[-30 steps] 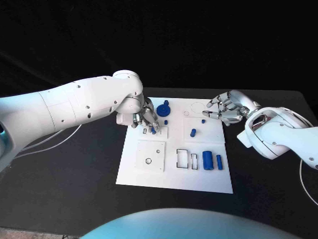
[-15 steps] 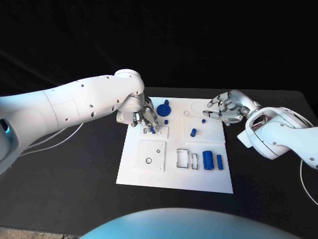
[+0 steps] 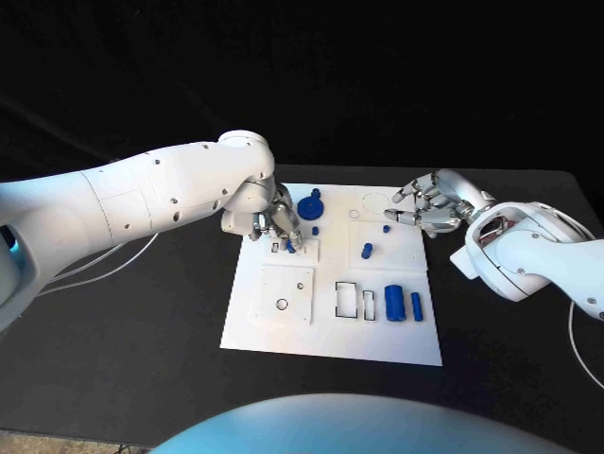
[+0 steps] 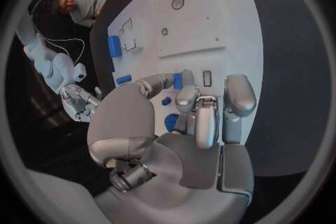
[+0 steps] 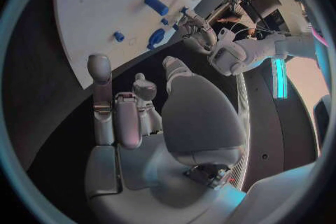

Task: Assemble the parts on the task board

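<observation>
Left hand [image 3: 267, 216] is over the far-left part of the white task board [image 3: 332, 342], pinching a small blue peg [image 3: 288, 245] in its fingertips, the peg's lower end at a small panel on the board. Right hand [image 3: 431, 203] hovers at the board's far-right corner, fingers curled in and holding nothing. Other blue parts [image 3: 394, 305] lie on the board, which sits on the black tabletop [image 3: 138, 322].

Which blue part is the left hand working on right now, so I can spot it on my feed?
Find the task board, then its far left corner, where the left hand hangs. The small blue peg stands at its fingertips, beside a little rectangular slot. Unlike the other blue parts, it is touched by fingers.
</observation>
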Motion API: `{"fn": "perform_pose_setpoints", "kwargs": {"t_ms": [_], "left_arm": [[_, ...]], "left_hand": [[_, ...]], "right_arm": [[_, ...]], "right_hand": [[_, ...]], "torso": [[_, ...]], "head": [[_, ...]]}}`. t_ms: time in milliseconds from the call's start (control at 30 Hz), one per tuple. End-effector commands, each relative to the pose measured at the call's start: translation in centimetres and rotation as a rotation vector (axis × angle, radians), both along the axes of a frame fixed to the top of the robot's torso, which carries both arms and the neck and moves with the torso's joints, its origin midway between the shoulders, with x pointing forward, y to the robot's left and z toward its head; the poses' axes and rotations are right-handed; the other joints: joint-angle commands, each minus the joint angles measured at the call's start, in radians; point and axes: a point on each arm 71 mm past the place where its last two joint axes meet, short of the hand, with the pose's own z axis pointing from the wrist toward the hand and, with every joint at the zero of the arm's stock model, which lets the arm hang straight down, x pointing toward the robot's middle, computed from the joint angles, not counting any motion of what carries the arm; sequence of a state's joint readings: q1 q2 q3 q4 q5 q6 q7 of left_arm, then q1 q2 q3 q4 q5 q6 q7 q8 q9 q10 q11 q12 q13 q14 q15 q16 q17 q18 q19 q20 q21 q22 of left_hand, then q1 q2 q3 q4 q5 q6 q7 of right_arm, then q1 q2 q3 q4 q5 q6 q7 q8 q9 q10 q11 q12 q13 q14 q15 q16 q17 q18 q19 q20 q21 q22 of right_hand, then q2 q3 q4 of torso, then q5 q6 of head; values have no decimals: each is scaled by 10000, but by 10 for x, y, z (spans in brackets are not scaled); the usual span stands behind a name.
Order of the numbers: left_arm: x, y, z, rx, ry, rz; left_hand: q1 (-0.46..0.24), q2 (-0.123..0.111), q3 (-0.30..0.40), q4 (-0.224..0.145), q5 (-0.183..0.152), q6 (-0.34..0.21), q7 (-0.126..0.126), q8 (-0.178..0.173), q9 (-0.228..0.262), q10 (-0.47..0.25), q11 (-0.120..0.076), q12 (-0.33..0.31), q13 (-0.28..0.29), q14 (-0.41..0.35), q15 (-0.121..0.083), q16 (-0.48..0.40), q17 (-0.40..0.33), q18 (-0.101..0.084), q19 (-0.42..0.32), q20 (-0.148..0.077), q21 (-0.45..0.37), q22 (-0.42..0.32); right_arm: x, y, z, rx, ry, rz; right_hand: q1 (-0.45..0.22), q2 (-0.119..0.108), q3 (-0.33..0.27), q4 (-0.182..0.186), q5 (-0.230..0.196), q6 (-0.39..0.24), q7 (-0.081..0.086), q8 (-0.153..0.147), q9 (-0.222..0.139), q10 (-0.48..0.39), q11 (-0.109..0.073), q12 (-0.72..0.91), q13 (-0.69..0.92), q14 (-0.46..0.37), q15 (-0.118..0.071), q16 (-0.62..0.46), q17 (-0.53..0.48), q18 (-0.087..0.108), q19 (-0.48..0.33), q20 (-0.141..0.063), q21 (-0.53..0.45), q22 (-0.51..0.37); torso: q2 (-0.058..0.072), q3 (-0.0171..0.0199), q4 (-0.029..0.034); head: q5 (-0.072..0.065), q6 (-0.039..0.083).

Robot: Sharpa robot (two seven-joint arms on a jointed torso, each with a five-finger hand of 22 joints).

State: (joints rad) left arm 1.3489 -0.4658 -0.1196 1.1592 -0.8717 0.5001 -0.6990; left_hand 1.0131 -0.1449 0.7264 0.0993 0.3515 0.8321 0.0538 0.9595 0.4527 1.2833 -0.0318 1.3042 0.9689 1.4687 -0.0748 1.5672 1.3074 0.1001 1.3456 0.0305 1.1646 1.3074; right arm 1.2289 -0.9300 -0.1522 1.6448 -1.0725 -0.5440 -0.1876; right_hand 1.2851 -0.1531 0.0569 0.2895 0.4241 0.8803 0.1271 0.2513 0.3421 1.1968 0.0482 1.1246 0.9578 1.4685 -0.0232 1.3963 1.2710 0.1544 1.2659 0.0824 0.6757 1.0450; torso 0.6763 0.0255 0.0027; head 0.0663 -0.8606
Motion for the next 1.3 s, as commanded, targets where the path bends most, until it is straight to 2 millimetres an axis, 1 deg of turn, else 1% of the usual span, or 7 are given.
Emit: {"fn": "perform_pose_setpoints", "kwargs": {"t_ms": [33,233,400,600,833,1133,1300], "left_arm": [[-2,-2,0,122,113,-173],[-2,-2,0,150,137,-189],[-2,-3,0,154,147,-220],[-2,-4,0,181,89,-230],[-1,-4,0,240,-7,-255],[-1,-6,-2,344,-11,-340],[0,-4,-2,424,44,-358]], "left_hand": [[-3,136,2633,-2703,54,68,-53,38,0,52,24,23,-15,1021,-67,36,2634,-11,11,-21,5,1129],[-6,139,2627,-2704,59,67,-53,36,-2,56,24,28,-4,1021,-67,36,2634,-10,7,-21,0,1129],[-8,143,2622,-2706,67,66,-53,34,-5,52,24,25,-11,1021,-66,36,2634,-8,1,-21,-10,1127],[-11,147,2616,-2707,74,64,-52,32,-7,34,24,9,-48,1021,-66,36,2634,-7,-3,-20,-15,1126],[-13,152,2610,-2708,77,62,-52,31,-9,29,25,6,-56,1021,-65,36,2634,-4,-12,-20,-31,1122],[-16,158,2605,-2705,77,60,-51,29,-10,23,26,1,-69,1021,-65,36,2634,-5,-11,-20,-28,1124],[-16,158,2605,-2705,77,60,-51,29,-10,23,26,1,-69,1021,-65,36,2634,-5,-11,-20,-28,1124]], "right_arm": [[0,1,0,-88,-42,122],[0,1,0,-91,-41,115],[0,1,0,-93,-42,115],[-1,2,0,-91,-51,130],[-1,2,0,-91,-51,136],[-1,2,0,-95,-46,136],[-1,1,0,-97,-44,132]], "right_hand": [[103,32,64,2,47,-50,13,26,14,-65,-23,-36,-8,248,-28,-54,8,75,35,-18,-63,-8],[103,32,64,2,47,-50,13,26,14,-65,-23,-36,-8,248,-28,-54,8,75,35,-18,-63,-8],[103,32,64,2,47,-50,13,26,14,-65,-23,-36,-8,248,-28,-54,8,75,35,-18,-63,-8],[103,32,64,2,47,-50,13,26,14,-65,-23,-36,-8,248,-28,-54,8,75,35,-18,-63,-8],[103,32,64,2,47,-50,13,26,14,-65,-23,-36,-8,248,-28,-54,8,75,35,-18,-63,-8],[103,32,64,2,47,-50,13,26,14,-65,-23,-36,-8,248,-28,-54,8,75,35,-18,-63,-8],[103,32,64,2,47,-50,13,26,14,-65,-23,-36,-8,248,-28,-54,8,75,35,-18,-63,-8]], "torso": [[-3,1,0],[4,-1,-2],[4,-7,2],[8,-6,-7],[10,-5,4],[9,-1,-14],[-3,0,-9]], "head": [[4,9],[4,9],[-2,-14],[-8,-14],[-29,-43],[-39,-64],[-48,-82]]}}
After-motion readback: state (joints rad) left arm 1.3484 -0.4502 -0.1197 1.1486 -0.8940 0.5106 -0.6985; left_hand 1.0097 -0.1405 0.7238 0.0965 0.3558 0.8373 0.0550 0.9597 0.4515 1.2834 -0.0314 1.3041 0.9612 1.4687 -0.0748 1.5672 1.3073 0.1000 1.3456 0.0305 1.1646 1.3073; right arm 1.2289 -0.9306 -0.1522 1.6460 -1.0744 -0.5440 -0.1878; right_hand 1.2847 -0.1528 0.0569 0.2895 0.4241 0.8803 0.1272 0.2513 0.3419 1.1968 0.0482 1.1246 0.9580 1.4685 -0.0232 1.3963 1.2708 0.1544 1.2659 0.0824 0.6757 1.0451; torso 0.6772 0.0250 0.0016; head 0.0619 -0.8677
